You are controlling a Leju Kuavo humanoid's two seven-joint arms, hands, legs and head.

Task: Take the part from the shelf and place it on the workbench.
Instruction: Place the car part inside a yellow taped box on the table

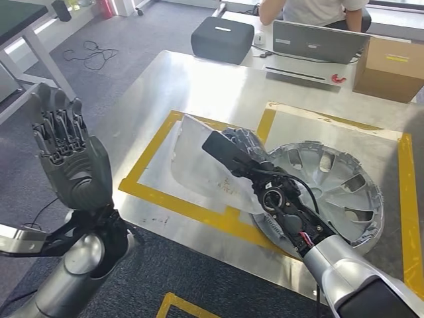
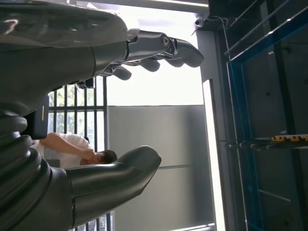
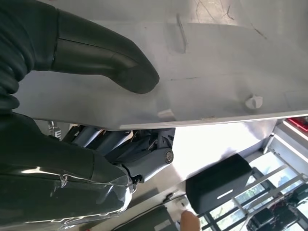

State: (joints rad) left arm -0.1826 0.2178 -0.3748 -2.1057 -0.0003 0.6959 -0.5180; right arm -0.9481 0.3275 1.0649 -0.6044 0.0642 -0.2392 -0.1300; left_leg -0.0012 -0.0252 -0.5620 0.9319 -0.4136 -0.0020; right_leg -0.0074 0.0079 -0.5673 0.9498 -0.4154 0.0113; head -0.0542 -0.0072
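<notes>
**Part held at the bench, inside the yellow tape**

The part (image 1: 200, 162) is a pale silver-grey panel, thin and slightly curved, with a shiny skin that looks like a clear wrap. In the head view it sits low over the bench (image 1: 210, 86), within the yellow tape (image 1: 150, 156), left of a silver wheel cover (image 1: 340, 192) that lies flat on the right. The right hand (image 1: 245, 156) grips its right end. The right wrist view adds what the head view hides: the thumb (image 3: 120, 62) presses on one broad face while the darker fingers (image 3: 145, 154) curl against the other, so the panel's edge is clamped between them. The left hand (image 1: 67, 149) is raised off the bench's near-left side; the left wrist view shows its fingers (image 2: 163, 48) and thumb apart, holding nothing. A person sits at a laptop (image 1: 317, 40) far behind the bench.
</notes>
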